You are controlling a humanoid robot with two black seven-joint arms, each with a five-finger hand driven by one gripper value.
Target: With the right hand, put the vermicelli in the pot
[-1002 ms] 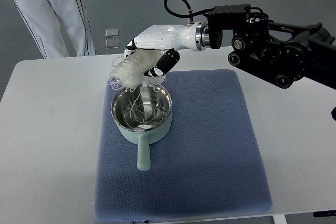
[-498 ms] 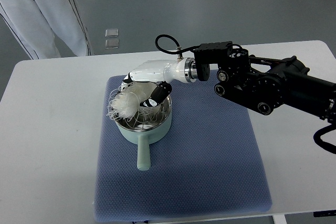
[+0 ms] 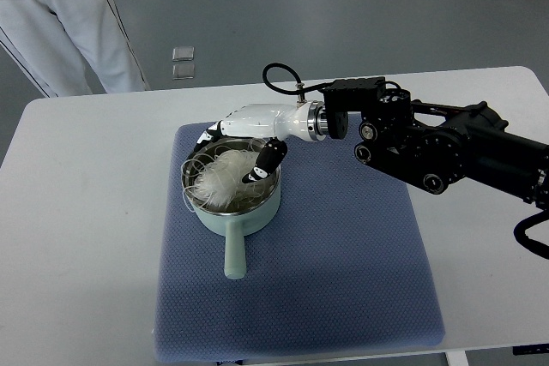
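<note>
A pale green pot [image 3: 257, 208] with a steel inside and a handle [image 3: 232, 255] toward me stands on the blue mat [image 3: 343, 255]. A white tangle of vermicelli [image 3: 225, 179] lies inside it, with loose strands hanging over the left rim. My right hand [image 3: 244, 156] hovers over the pot's far side. Its white shell comes in from the black arm [image 3: 429, 143] on the right. Its dark-tipped fingers [image 3: 264, 162] curl down onto the top of the bundle. No left arm shows.
The mat lies on a white table [image 3: 77, 212]. A person in white trousers [image 3: 77, 23] stands beyond the table's far left corner. Two small grey plates [image 3: 182, 62] lie on the floor behind the table.
My right hand has come down and toward me with the vermicelli. The bundle has gone from above the pot's far left rim to inside the pot.
</note>
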